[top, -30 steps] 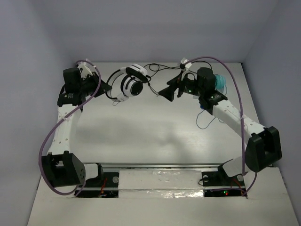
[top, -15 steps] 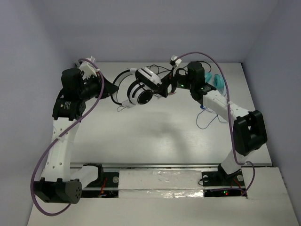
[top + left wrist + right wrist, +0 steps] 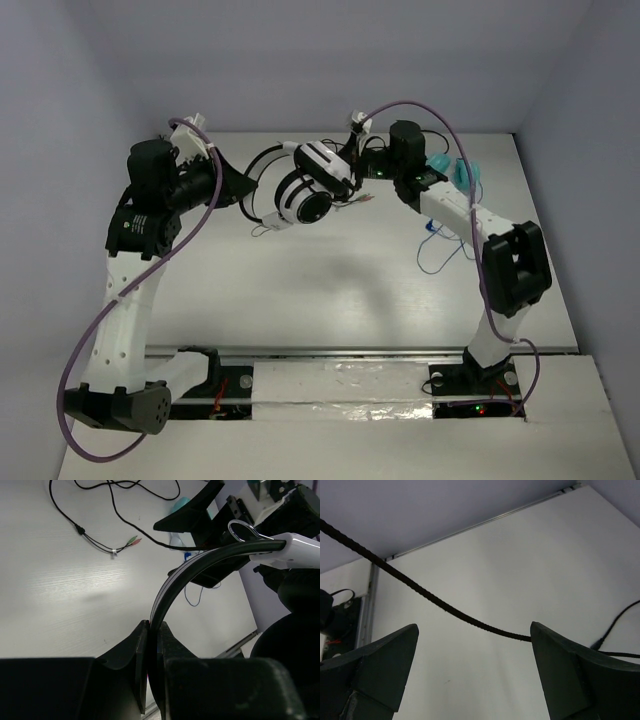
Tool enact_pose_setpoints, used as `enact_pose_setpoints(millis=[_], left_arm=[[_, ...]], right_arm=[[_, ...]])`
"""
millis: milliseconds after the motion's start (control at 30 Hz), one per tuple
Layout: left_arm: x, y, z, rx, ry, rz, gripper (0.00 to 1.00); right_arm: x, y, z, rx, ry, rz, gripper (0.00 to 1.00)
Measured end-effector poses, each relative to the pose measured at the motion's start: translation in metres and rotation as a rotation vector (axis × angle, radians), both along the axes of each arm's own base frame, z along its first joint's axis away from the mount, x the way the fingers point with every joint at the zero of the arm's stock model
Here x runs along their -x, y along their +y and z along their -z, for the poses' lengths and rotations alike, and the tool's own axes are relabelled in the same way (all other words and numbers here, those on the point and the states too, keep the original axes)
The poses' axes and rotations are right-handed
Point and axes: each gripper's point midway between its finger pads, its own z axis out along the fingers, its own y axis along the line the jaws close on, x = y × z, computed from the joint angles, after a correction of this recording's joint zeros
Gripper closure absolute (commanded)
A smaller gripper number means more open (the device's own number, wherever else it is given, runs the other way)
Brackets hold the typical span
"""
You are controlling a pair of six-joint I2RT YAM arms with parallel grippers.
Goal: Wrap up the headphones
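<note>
We see the headphones (image 3: 300,192) held up off the worktop (image 3: 330,300) near the middle of its far edge, one white-shelled cup above the other. The left gripper (image 3: 152,630) is clamped tight on the thin black headband (image 3: 200,565), whose arc rises from between its fingers toward a white yoke (image 3: 295,547). The right gripper (image 3: 474,626) stands wide open just beside the upper cup; we find the thin black cable (image 3: 445,609) crossing the gap between its fingers without either one pinching it. The cable's loose end, with green and pink plugs (image 3: 131,540), lies on the worktop by the far edge. Teal headphones (image 3: 462,172) sit near the far right corner, their blue cord (image 3: 440,262) trailing toward the front. We can read no lettering on the cups.
</note>
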Motion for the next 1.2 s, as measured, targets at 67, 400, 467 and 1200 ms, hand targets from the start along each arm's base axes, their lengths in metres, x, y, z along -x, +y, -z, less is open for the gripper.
enact_pose_setpoints(millis=[67,400,467,1200], left_arm=[[0.001,0.000,-0.004,0.003,-0.007,0.000,1.00],[0.000,-0.011,-0.013,0.057,-0.012,0.045,1.00],[-0.002,-0.014,-0.015,0.065,-0.010,0.054,1.00],[-0.067,0.027,-0.055,-0.012,-0.145,-0.276,1.00]], right_arm=[[0.002,0.004,0.003,-0.010,0.018,-0.034,0.00],[-0.008,0.023,0.032,-0.083,0.158,-0.110,0.14],[-0.010,0.026,0.041,-0.094,0.188,-0.120,0.19],[0.157,0.053,0.062,-0.172,0.739,-0.506,0.40]])
